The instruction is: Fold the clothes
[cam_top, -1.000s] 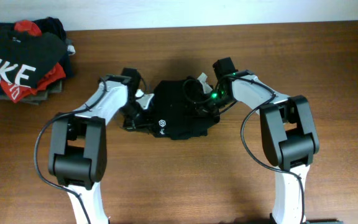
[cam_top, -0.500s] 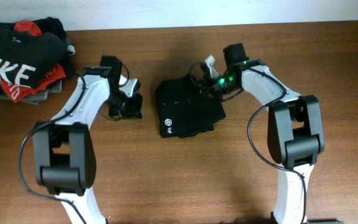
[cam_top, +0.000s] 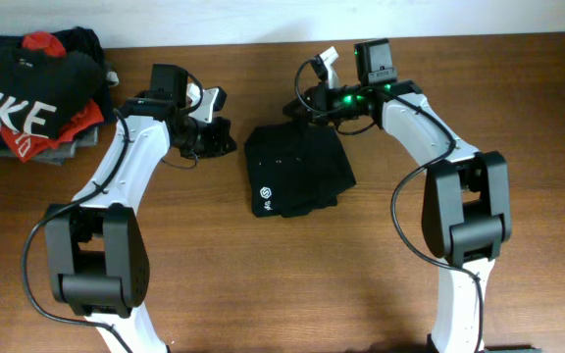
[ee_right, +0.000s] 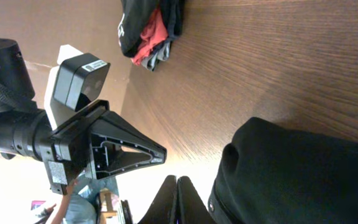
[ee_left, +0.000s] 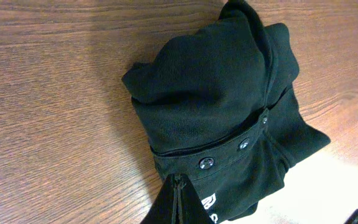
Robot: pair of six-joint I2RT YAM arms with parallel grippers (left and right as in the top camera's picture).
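The shirt (cam_top: 300, 169) is lying folded into a compact black bundle near the middle of the table (cam_top: 263, 284), its small white round logo (cam_top: 264, 196) facing up at the front left corner. In the left wrist view the shirt (ee_left: 216, 93) is showing soft creases and a row of small dark studs (ee_left: 205, 163) along one folded edge. The left gripper (cam_top: 224, 137) is hanging just beside the bundle's left edge, its fingers (ee_left: 178, 202) pressing together on nothing. The right gripper (cam_top: 298, 104) is hovering at the bundle's back edge, likewise clenched and empty, its fingers (ee_right: 178, 198) meeting beside the dark cloth (ee_right: 303, 174); whether it is touching the fabric cannot be told. Well apart, in the far left corner, a pile (cam_top: 32, 93) of other garments is sitting, a black one with large white letters lying on top of red and grey ones.
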